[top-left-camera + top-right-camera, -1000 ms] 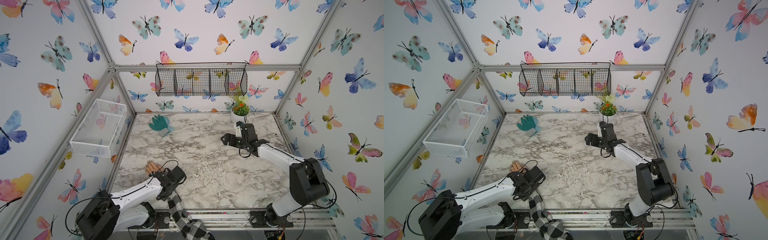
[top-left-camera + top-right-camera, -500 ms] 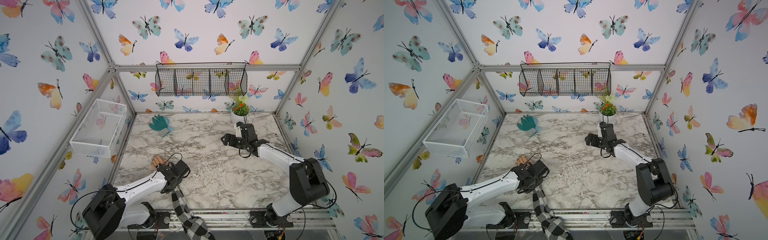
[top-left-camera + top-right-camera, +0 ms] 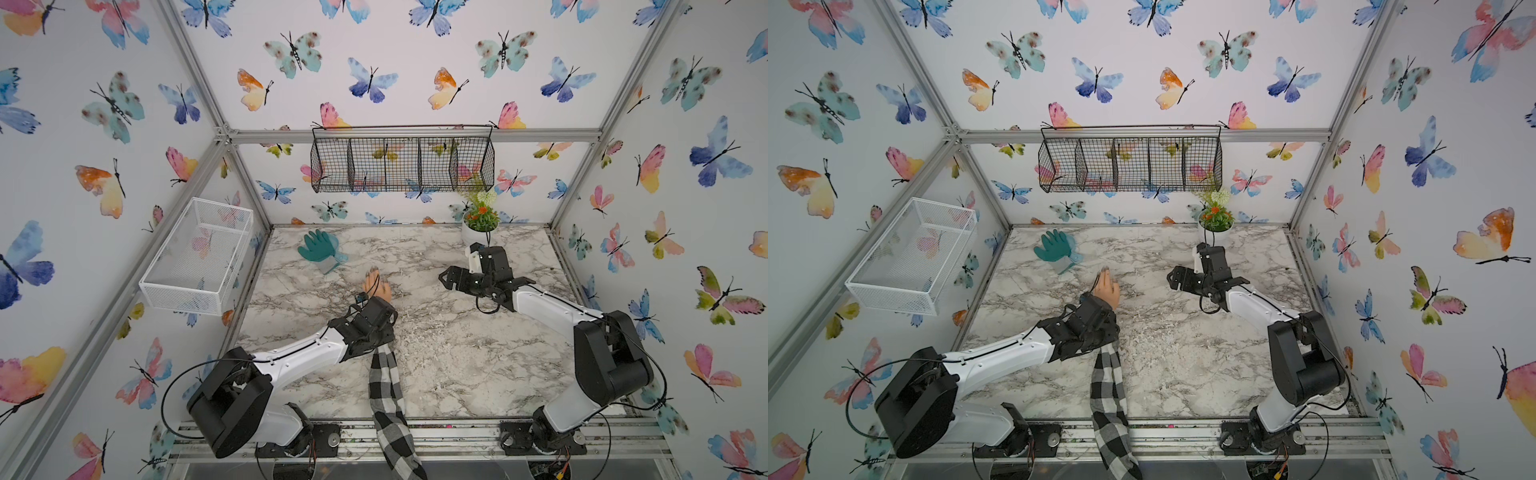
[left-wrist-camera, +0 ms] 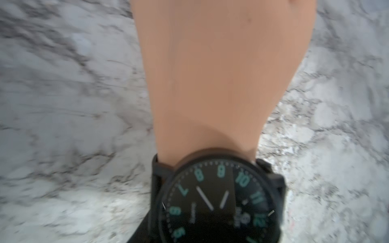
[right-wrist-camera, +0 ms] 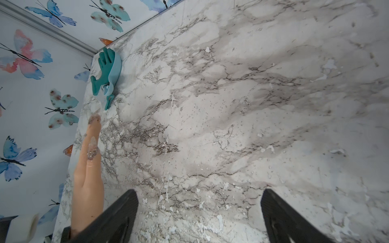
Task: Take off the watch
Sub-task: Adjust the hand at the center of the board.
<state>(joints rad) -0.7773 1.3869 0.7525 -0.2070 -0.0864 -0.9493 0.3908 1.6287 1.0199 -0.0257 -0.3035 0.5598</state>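
The watch (image 4: 214,199) is black with a round dark dial and green numerals, and it sits on the wrist of a mannequin hand (image 4: 223,73). In both top views my left gripper (image 3: 374,311) (image 3: 1096,311) covers that wrist, so the watch is hidden under it there. The jaws stand at the watch's sides, shut on it. The hand (image 3: 377,286) is held up off the marble table (image 3: 436,365), and a checked sleeve (image 3: 386,390) trails to the front edge. My right gripper (image 3: 484,286) (image 5: 200,214) hovers open to the right of the hand with nothing between its fingers.
A teal glove (image 3: 320,249) lies at the back left of the table. A potted plant (image 3: 480,222) stands at the back, just behind the right gripper. A white wire basket (image 3: 199,253) hangs on the left wall and a black wire basket (image 3: 403,160) on the back wall.
My left gripper has closed in at the wrist and moved from the front left toward the table's middle, and the hand and sleeve have come along. The right arm has not moved.
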